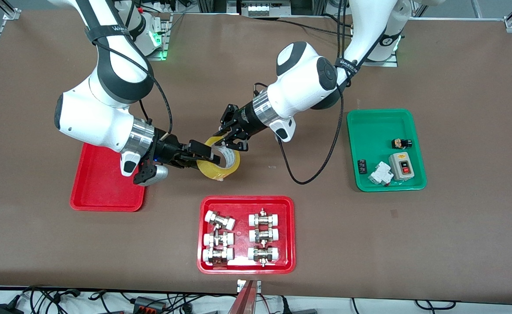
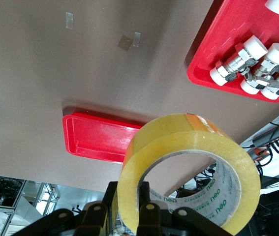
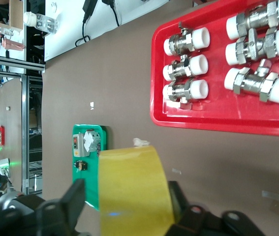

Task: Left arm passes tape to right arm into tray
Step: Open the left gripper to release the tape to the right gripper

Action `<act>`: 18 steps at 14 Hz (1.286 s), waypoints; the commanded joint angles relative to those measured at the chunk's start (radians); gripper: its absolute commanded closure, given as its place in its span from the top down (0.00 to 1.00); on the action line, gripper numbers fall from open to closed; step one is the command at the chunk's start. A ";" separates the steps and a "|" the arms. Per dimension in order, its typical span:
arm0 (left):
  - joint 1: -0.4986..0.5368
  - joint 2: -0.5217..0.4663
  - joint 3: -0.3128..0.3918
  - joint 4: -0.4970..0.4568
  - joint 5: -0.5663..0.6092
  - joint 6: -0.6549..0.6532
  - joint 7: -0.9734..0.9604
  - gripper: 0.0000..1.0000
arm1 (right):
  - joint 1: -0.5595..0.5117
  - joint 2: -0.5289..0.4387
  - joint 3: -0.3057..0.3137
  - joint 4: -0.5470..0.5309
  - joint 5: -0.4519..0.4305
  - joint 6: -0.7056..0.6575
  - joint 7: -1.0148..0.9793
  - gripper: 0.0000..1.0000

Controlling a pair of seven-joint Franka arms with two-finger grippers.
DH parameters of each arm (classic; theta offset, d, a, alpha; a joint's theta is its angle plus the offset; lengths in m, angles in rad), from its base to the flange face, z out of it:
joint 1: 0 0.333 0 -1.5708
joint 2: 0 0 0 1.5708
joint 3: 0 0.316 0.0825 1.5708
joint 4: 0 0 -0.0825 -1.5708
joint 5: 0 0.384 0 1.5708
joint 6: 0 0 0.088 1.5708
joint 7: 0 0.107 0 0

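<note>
the left gripper clamped the wide roll of translucent yellow packing tape (image 1: 219,160) beside the plain red rectangular plastic tray (image 1: 103,183). the left gripper (image 1: 230,138) pinched its rim; the right gripper (image 1: 203,152) was closing on its wall.

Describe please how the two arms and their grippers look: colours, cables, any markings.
Both arms have glossy white shells with black joint bands, a silver ring at each wrist, and loose black cables. A black strap with pale lettering wraps each arm. The left gripper and the right gripper are black.

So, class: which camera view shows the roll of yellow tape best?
The left wrist view: the tape fills it, open core and printed inner wall facing us. The front view shows it small between both grippers; the right wrist view shows only its outer yellow band.
</note>
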 commanded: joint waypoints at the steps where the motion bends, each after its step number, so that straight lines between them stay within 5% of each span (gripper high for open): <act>1: -0.013 0.019 0.004 0.043 -0.011 0.003 -0.007 0.04 | -0.001 0.015 0.000 0.054 0.001 -0.002 -0.016 0.00; 3: -0.013 0.017 0.005 0.043 -0.009 0.003 -0.007 0.07 | -0.002 0.015 -0.002 0.063 0.001 -0.006 -0.016 0.00; 5: -0.009 0.014 0.014 0.043 -0.008 0.001 -0.022 0.26 | -0.005 0.015 -0.002 0.063 0.001 -0.006 -0.018 0.00; 7: -0.012 0.013 0.039 0.044 0.071 -0.008 -0.016 1.00 | -0.005 0.015 -0.003 0.065 0.002 -0.006 -0.015 0.00; 8: 0.007 0.008 0.034 0.063 0.162 -0.025 -0.018 1.00 | -0.005 0.015 -0.005 0.072 0.002 -0.008 -0.010 0.00; 13: 0.125 -0.030 0.020 0.090 0.187 -0.124 0.109 1.00 | -0.095 0.013 -0.011 0.050 -0.016 -0.095 -0.024 0.00; 18: 0.344 -0.156 0.020 0.090 0.187 -0.585 0.733 1.00 | -0.397 0.047 -0.011 0.026 -0.081 -0.455 -0.246 0.00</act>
